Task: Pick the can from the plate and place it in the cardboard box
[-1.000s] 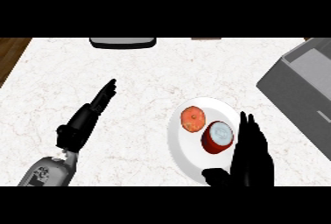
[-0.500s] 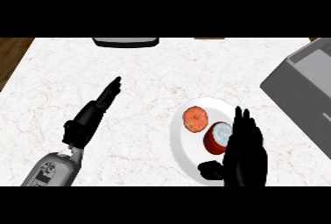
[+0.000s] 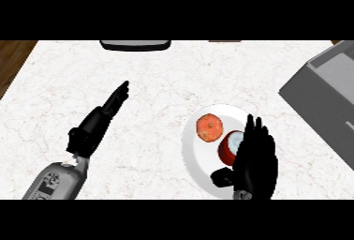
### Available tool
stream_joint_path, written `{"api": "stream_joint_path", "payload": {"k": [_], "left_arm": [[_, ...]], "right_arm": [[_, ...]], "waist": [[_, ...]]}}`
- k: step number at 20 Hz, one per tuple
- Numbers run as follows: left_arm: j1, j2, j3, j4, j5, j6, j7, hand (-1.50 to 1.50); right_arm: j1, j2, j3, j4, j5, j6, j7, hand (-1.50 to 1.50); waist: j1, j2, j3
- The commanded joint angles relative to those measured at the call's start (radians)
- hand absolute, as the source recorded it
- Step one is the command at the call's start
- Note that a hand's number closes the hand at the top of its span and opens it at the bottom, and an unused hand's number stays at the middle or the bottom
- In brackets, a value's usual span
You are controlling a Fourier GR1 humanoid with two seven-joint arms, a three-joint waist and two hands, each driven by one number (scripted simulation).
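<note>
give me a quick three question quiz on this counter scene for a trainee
1. True or false: the can is already inside the box.
2. Which hand is beside the can? A) the left hand B) the right hand C) neither
3. What else lies on the plate with the can?

Key
1. False: the can stands on the plate, and the box sits apart at the counter's right edge.
2. B: the right hand, fingers straight, is at the can's right side, over the plate. The left hand rests open over the bare counter, far to the left.
3. A round orange item, just up and left of the can.
</note>
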Motion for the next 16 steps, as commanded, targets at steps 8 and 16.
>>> {"api": "stream_joint_path", "payload": {"k": [8, 16], "left_arm": [[-0.005, -0.01, 0.021, -0.012, -0.013, -0.006, 0.028, 0.0], [-0.009, -0.033, 0.021, 0.003, -0.024, -0.019, 0.007, 0.0]], "right_arm": [[-0.075, 0.013, -0.035, 0.022, -0.056, 0.05, 0.239, -1.5], [-0.065, 0.013, -0.015, 0.139, -0.103, -0.029, 0.239, -1.5]], "waist": [[0.0, -0.002, 0.001], [0.002, 0.0, 0.001]]}}
